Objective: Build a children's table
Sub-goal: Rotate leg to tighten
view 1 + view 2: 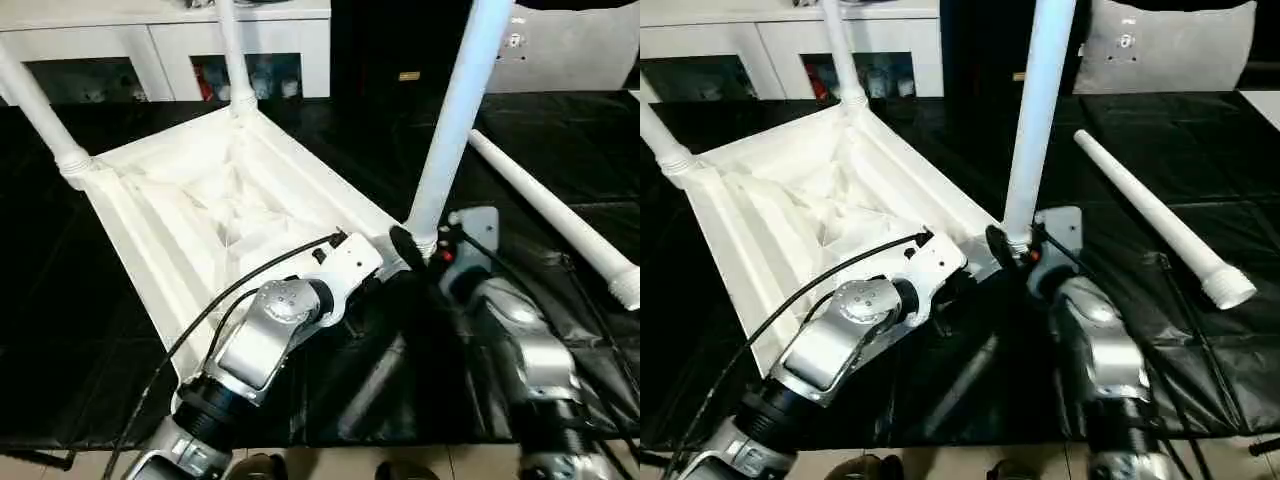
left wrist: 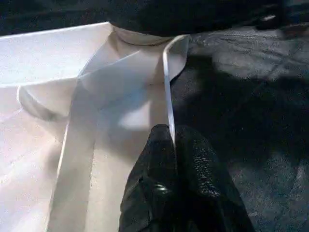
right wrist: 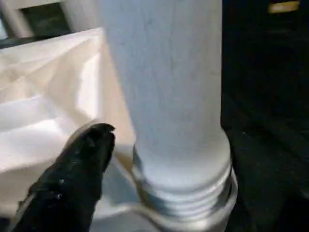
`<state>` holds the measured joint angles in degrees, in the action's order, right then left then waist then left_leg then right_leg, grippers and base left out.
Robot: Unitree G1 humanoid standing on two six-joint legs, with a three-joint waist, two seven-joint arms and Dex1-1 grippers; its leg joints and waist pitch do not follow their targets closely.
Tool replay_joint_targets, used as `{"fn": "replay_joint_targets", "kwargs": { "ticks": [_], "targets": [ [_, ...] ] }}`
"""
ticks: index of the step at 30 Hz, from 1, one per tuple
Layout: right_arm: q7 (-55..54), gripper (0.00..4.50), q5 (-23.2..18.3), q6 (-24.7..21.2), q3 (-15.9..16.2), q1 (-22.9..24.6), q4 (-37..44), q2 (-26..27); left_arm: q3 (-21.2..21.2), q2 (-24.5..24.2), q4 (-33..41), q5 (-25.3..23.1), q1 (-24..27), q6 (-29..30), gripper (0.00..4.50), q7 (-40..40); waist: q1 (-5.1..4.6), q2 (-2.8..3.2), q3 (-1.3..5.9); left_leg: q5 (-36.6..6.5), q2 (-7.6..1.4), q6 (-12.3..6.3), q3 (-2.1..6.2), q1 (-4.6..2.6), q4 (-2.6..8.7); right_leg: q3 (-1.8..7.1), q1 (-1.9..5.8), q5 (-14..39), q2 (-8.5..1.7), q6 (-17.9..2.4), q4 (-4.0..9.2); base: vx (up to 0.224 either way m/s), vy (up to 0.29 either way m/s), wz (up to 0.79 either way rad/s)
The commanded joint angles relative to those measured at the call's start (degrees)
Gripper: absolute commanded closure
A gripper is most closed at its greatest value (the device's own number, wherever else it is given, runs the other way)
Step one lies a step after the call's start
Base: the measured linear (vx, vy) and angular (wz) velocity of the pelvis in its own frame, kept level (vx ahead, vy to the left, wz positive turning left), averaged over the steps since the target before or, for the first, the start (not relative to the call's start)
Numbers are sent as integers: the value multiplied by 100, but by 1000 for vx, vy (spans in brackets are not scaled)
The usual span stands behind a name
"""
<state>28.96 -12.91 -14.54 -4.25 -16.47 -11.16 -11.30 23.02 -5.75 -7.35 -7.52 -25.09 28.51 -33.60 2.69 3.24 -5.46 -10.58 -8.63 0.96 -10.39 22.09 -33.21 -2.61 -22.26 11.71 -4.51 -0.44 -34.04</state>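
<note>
— Why is the table (image 1: 190, 215) lying ribs-up on the desk (image 1: 560, 150)?

— So the corner sockets face up and legs can go in from above. Three legs stand in it now: two at the far corners, and the near leg (image 1: 455, 115) at the corner just in front of me. The fourth leg (image 1: 1150, 215) lies loose on the desk, off to my right and well apart from the top.

— What is your left pincer (image 2: 171, 145) doing?

— It is pinched shut on the thin rim of the top, right beside the near leg's socket. I judge that grip is there to keep the top from sliding or turning while the leg is worked.

— And the right pincer (image 1: 1008, 245)?

— It sits at the base of the near leg, where the threaded collar (image 3: 186, 193) meets the socket. One black finger (image 3: 79, 159) shows beside the leg, with a gap between it and the leg. I cannot tell how far the fingers stand apart, but they do not have hold of it.

— Is that leg fully home?

— Threads are visible above the socket, so I would guess it needs more turning. The empty fourth corner is hidden under my left arm.
</note>
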Motion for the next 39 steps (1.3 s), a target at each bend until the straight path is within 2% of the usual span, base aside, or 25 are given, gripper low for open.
{"fn": "replay_joint_targets", "kwargs": {
  "ticks": [1,2,6,9,13,16,18,22,25,26,29,30,35,36,39],
  "targets": [
    [363,21,-122,-65,116,116,85,20,98,-130,-128,-110,-20,-51,450,-122,34,-72,297,-1244,-449,-421,203,-51,450,271,197,1072,-457,-1191,463,0,0,0],
    [536,10,-142,-41,113,148,137,-115,123,-211,-123,-108,-16,-98,450,-219,32,-63,305,-1172,-448,-446,203,-47,446,265,201,978,-456,-1248,446,0,0,0],
    [1287,10,-206,112,163,266,261,-710,275,-593,-109,-84,5,-361,450,-662,66,-62,320,-990,-450,-595,194,-44,409,254,220,718,-457,-1338,430,0,0,0],
    [1784,10,-156,347,183,239,206,-1216,387,-995,-117,-3,48,-726,450,-1196,87,-54,330,-941,-456,-637,200,-53,407,245,219,610,-448,-1399,406,0,0,0],
    [2276,10,-148,562,255,219,193,-1530,410,-1240,-172,64,53,-1155,450,-1541,101,-51,331,-956,-465,-670,186,-68,394,248,218,510,-452,-1518,386,0,0,0],
    [2738,10,-147,743,373,191,190,-1747,433,-1441,-238,209,74,-1590,450,-1957,127,-48,355,-843,-474,-726,184,-77,374,245,222,284,-453,-1590,348,0,0,0],
    [3263,10,-165,855,606,191,216,-1976,587,-1782,-230,352,93,-1954,450,-2570,153,-49,367,-767,-467,-793,187,-72,359,232,234,132,-451,-1630,323,0,0,0],
    [3659,10,-218,850,780,170,210,-2100,595,-1910,-313,391,44,-2220,450,-2819,217,-39,377,-746,-490,-834,165,-100,345,236,216,56,-444,-1702,301,0,0,0],
    [3810,10,-220,843,844,127,164,-2105,600,-1980,-300,477,26,-2321,450,-3080,274,-32,376,-832,-506,-725,173,-102,361,239,215,228,-456,-1708,295,0,0,0],
    [3878,25,-230,855,864,117,150,-2108,609,-2005,-293,506,22,-2365,450,-3173,272,-29,375,-843,-507,-709,173,-98,365,237,213,234,-450,-1708,288,0,0,0],
    [4068,25,-327,819,921,100,127,-2124,655,-2089,-306,572,3,-2516,450,-3383,272,-30,379,-918,-504,-675,173,-105,368,239,212,255,-452,-1711,290,0,0,0],
    [4097,54,-343,818,933,98,123,-2131,665,-2104,-315,589,-1,-2553,450,-3414,279,-30,387,-880,-501,-679,169,-103,356,242,214,188,-453,-1719,281,0,0,0],
    [4243,68,-398,722,969,108,117,-2112,645,-2094,-382,572,6,-2700,450,-3514,305,-42,386,-828,-495,-693,164,-92,341,245,218,197,-461,-1719,275,0,0,0],
    [4275,97,-387,701,1003,129,138,-2116,646,-2080,-402,550,6,-2720,450,-3500,307,-41,384,-833,-495,-690,166,-90,343,243,218,228,-458,-1712,275,0,0,0],
    [4316,103,-392,679,1034,153,147,-2131,651,-2079,-412,551,6,-2736,450,-3504,306,-45,385,-877,-496,-664,167,-95,345,243,216,314,-459,-1693,282,0,0,0]
  ]
}}
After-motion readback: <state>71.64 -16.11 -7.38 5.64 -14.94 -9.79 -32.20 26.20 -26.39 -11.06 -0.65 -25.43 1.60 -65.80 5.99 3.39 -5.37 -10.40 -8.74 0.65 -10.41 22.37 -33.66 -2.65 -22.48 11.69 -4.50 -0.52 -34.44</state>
